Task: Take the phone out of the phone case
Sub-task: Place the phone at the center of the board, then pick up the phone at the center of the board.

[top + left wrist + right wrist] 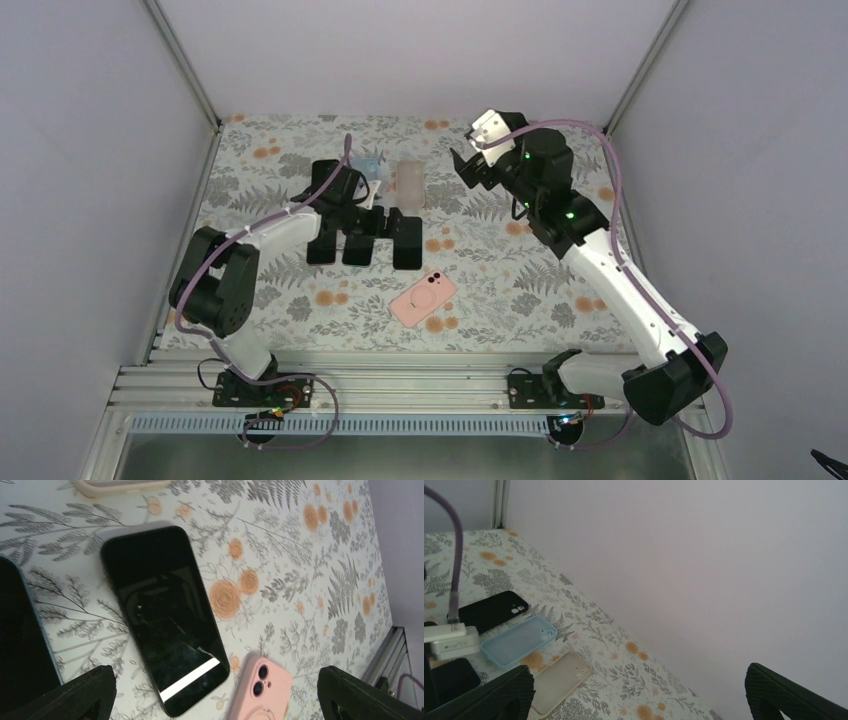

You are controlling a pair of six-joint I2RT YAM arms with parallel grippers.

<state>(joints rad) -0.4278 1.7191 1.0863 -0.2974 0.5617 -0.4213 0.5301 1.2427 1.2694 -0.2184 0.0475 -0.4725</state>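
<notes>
A pink phone case lies back up on the floral table, with two camera lenses showing in its cutout; the phone's screen side is hidden. My left gripper hovers open over a row of three bare black phones. In the left wrist view one of these black phones lies screen up between the spread fingers, and nothing is held. My right gripper hangs open and raised at the back right, holding nothing.
The black phones lie side by side mid-table. Behind them rest an empty blue case, a beige case and a black case. Grey walls enclose the table; a metal rail runs along the near edge.
</notes>
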